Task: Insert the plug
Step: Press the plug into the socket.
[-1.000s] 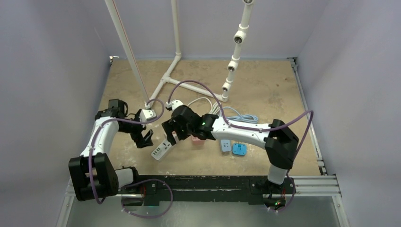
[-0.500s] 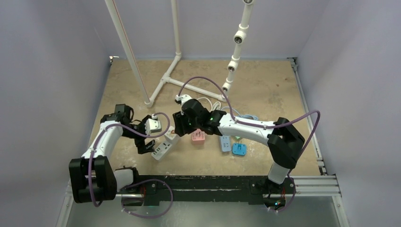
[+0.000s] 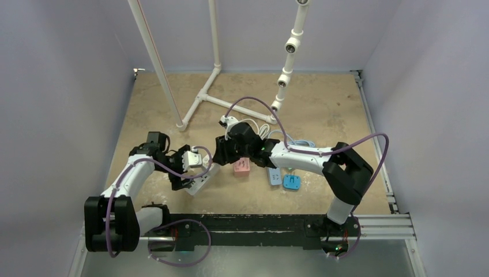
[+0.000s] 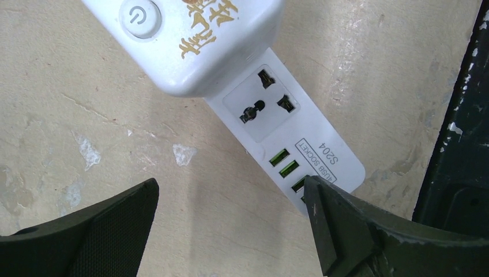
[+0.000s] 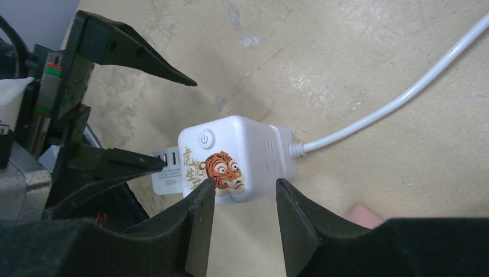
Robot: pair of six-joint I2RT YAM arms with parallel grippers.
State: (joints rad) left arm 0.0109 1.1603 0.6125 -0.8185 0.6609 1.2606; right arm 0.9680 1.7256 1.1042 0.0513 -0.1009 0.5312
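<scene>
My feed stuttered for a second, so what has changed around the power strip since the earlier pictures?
The left gripper swung right toward the power strip and now hangs open over its flat end. The right gripper moved farther back and narrowed its jaws beside the strip's cube end; it grips nothing. The strip, pink adapter and blue adapter stayed put.

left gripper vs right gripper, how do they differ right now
The left gripper stands wide open; the right gripper has its jaws much narrower. The left hangs over the power strip at its flat socket end; the right is at its tiger-printed cube, and it grips nothing. Both point down at the same strip, from opposite sides.
</scene>
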